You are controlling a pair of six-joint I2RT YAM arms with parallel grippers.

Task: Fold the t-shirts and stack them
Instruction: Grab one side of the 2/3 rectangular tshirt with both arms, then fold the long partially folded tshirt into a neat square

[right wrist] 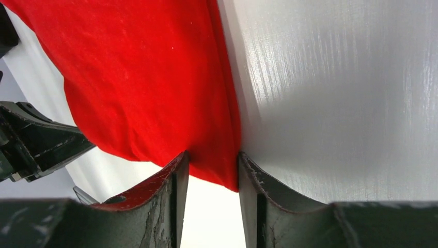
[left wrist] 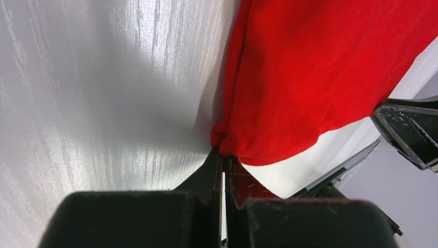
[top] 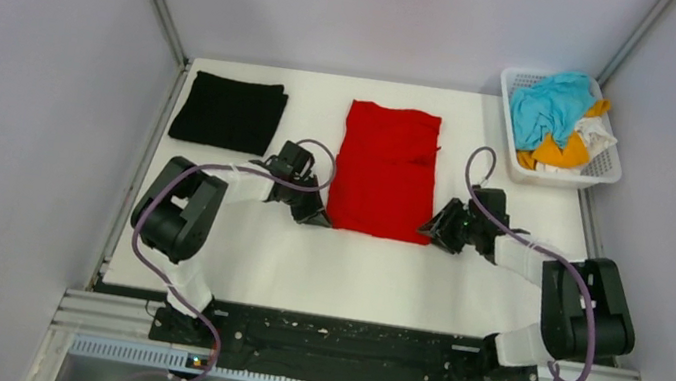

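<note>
A red t-shirt (top: 386, 167), folded into a long strip, lies flat in the middle of the white table. My left gripper (top: 318, 218) is at its near left corner; in the left wrist view the jaws (left wrist: 223, 154) are shut on that corner of the red cloth (left wrist: 320, 72). My right gripper (top: 429, 232) is at the near right corner. In the right wrist view it (right wrist: 213, 160) is open, with the corner of the red cloth (right wrist: 139, 77) lying between the jaws. A folded black t-shirt (top: 228, 112) lies at the far left.
A white basket (top: 610, 171) at the far right corner holds a heap of blue (top: 549, 106), orange and white clothes. Grey walls close in the table on the left, back and right. The right gripper's tip shows in the left wrist view (left wrist: 408, 129).
</note>
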